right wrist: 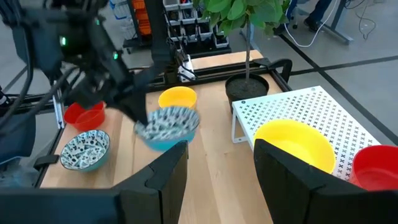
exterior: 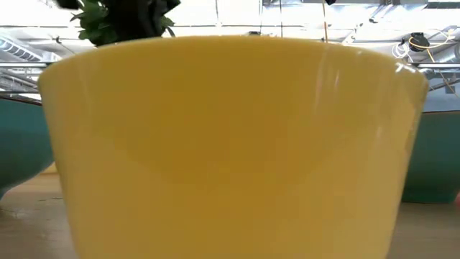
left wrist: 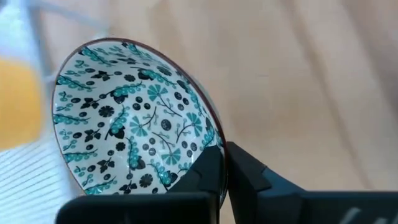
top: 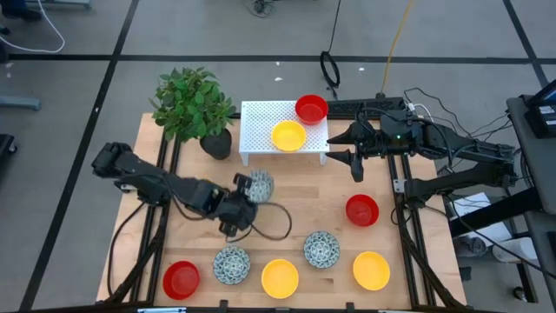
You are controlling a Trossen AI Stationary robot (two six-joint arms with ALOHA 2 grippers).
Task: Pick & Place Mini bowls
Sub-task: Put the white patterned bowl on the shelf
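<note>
Left gripper (top: pixel 246 193) is over the middle of the wooden worktop (top: pixel 304 196), pinching the rim of a speckled bowl (top: pixel 259 184) between its fingers (left wrist: pixel 249 180). The left wrist view shows the rim clamped, the bowl tilted with its patterned inside facing the camera. The right wrist view shows this bowl raised clear of the worktop surface, near the white perforated rack (top: pixel 261 122).

Right gripper (top: pixel 354 158) sits at the right end of the rack, just beside it, with its fingers spread and nothing between them.

On the rack: one yellow bowl (top: pixel 288 136) near its front edge and one red bowl (top: pixel 311 109) at its far right corner.

On the worktop, right of centre: a red bowl (top: pixel 362 209). Along the front edge, from left to right: a red bowl (top: pixel 181 279), a speckled bowl (top: pixel 232 264), a yellow bowl (top: pixel 280 277), a speckled bowl (top: pixel 321 249) set slightly further back, and a yellow bowl (top: pixel 371 270). All stand upright and apart from one another.

A potted plant (top: pixel 195 106) in a black pot stands left of the rack, just beside it.

The low view is almost wholly filled by the wall of one yellow bowl (exterior: pixel 230 144); which one cannot be determined from that view.
</note>
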